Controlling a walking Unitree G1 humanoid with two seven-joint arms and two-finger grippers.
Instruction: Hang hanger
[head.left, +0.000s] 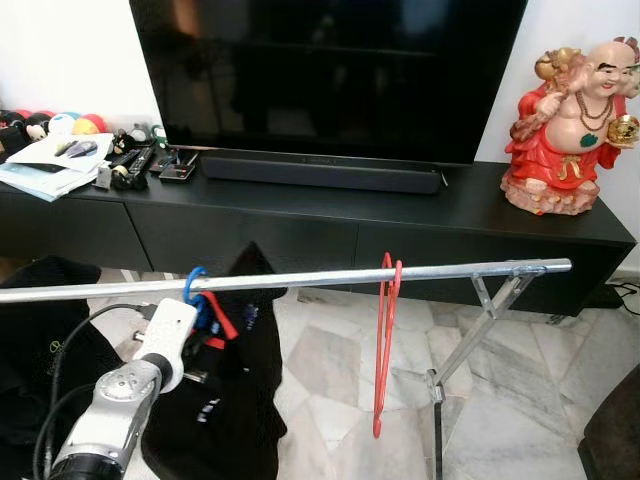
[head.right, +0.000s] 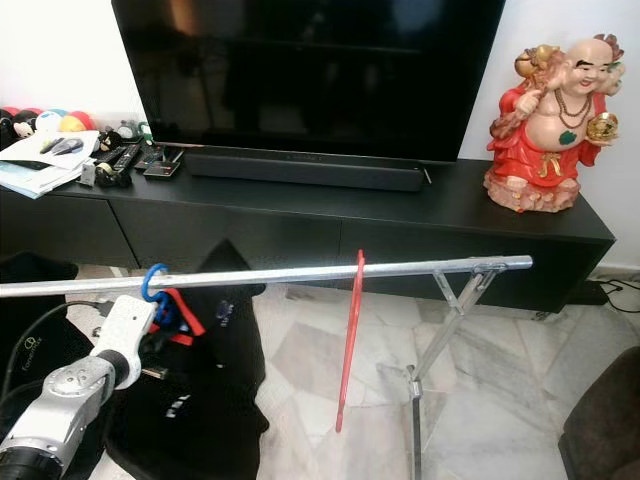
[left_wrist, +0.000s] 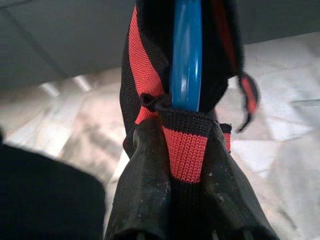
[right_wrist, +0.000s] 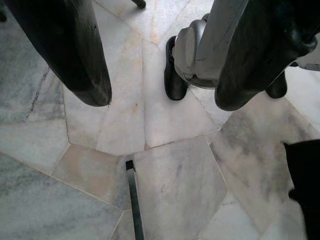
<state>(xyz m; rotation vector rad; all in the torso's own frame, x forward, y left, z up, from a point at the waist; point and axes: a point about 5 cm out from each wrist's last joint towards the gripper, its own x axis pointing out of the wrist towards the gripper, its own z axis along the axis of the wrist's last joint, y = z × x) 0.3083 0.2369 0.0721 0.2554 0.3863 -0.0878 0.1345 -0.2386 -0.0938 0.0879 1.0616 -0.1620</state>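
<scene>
A metal rail (head.left: 420, 271) runs across in front of me. The hook of a blue hanger (head.left: 194, 280) sits over the rail near its left end, and a black garment with red trim (head.left: 240, 400) hangs from it. My left gripper (left_wrist: 182, 150) is just below the rail, shut on the blue hanger (left_wrist: 186, 60) and the garment's red-and-black collar (left_wrist: 184, 150). A bare red hanger (head.left: 385, 340) hangs further right on the rail. My right gripper (right_wrist: 162, 97) hangs low over the marble floor, open and holding nothing.
The rack's folding leg (head.left: 470, 340) stands at the right. Behind the rail are a black TV console (head.left: 300, 225), a large TV (head.left: 330, 70) with a soundbar, and a red statue (head.left: 570, 130). Dark clothing (head.left: 40, 350) lies at the left.
</scene>
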